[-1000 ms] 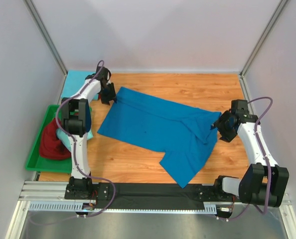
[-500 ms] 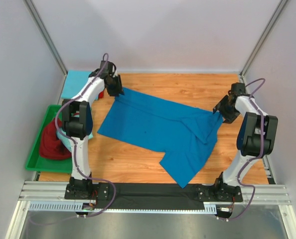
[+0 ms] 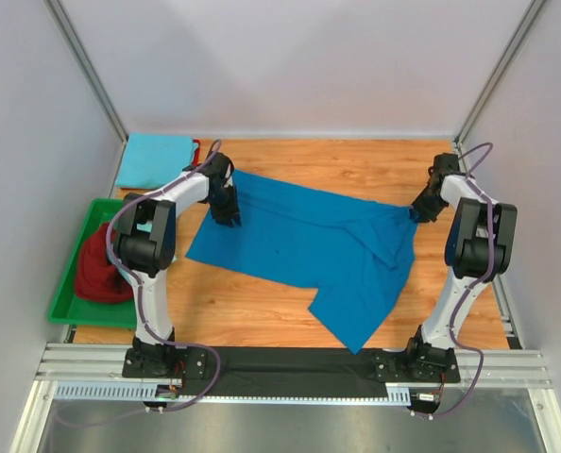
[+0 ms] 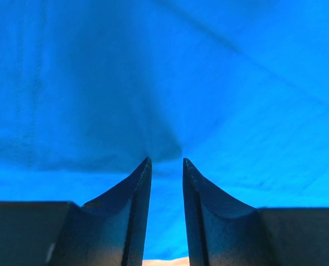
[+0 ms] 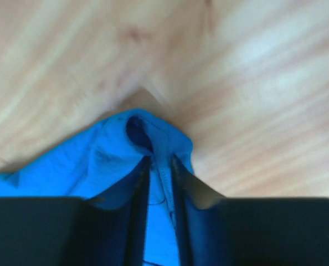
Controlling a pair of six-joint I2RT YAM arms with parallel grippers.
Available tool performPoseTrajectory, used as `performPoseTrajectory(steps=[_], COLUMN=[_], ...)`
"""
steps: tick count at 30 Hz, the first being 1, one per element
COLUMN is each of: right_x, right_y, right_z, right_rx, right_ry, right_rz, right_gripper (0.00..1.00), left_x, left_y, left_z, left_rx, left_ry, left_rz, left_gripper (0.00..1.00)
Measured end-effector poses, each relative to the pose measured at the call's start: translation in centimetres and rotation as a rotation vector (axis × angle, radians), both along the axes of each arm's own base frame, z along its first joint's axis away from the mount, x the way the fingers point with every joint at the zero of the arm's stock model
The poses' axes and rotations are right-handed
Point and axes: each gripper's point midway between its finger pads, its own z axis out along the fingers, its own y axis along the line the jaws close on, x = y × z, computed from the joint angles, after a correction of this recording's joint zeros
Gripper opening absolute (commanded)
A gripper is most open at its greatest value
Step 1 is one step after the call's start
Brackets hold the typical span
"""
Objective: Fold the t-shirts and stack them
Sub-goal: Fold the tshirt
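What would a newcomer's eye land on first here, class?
The royal blue t-shirt spread across the middle of the table, with the left gripper over its left part and the right gripper pinching its right edge. Next, the green tray at the left edge, holding a maroon shirt.

Tray (image 3: 82, 315) left; bare table (image 3: 233, 304) around shirt (image 3: 299, 238)

Left claw (image 4: 167, 162), fingers narrowly parted, over creased royal blue t-shirt (image 4: 220, 83); sliver of wooden tabletop (image 4: 165, 261) beneath.
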Motion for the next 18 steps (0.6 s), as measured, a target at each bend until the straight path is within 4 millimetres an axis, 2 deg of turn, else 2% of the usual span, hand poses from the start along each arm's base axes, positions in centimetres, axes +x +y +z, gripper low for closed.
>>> performPoseTrajectory(steps=[3, 7, 8, 9, 10, 11, 12, 14, 16, 18], right_x=[2.6, 7.6, 8.8, 9.9, 11.1, 12.0, 12.7, 13.1, 12.9, 12.0], right_y=[-0.6, -1.3, -1.3, -1.4, -1.3, -1.2, -1.0, -0.5, -0.1, 0.5], right_z=[0.0, 0.3, 0.4, 0.5, 0.7, 1.0, 1.4, 2.3, 3.3, 4.5], right_rx=[-0.016, -0.025, -0.023, -0.024, -0.019, -0.014, -0.01, -0.008, -0.009, -0.008], right_ry=[-0.031, -0.106, -0.122, -0.139, -0.156, -0.173, -0.183, -0.18, -0.174, -0.167], right_rz=[0.021, 0.042, 0.051, 0.057, 0.069, 0.077, 0.086, 0.097, 0.11, 0.12], right_gripper=[0.18, 0.23, 0.26, 0.36, 0.39, 0.5, 0.56, 0.7, 0.72, 0.73], left_x=[-1.0, -2.2, -2.4, -2.8, -3.1, -3.6, -4.1, -5.1, -5.5, -4.8], left_y=[0.0, -1.2, -1.9, -2.6, -3.3, -3.9, -4.2, -4.3, -3.5, -2.5], left_z=[-0.5, -0.5, -0.5, -0.5, -0.5, -0.4, -0.4, -0.1, 0.7, 2.7], left_rx=[-0.022, -0.039, -0.038, -0.038, -0.041, -0.043, -0.041, -0.024, 0.005, 0.013], left_ry=[0.029, 0.036, 0.037, 0.037, 0.036, 0.038, 0.041, 0.047, 0.045, 0.006], left_rz=[0.036, 0.043, 0.034, 0.021, 0.009, -0.002, -0.012, -0.024, -0.019, -0.003], left_gripper=[0.36, 0.36, 0.36, 0.36, 0.36, 0.37, 0.42, 0.47, 0.49, 0.48])
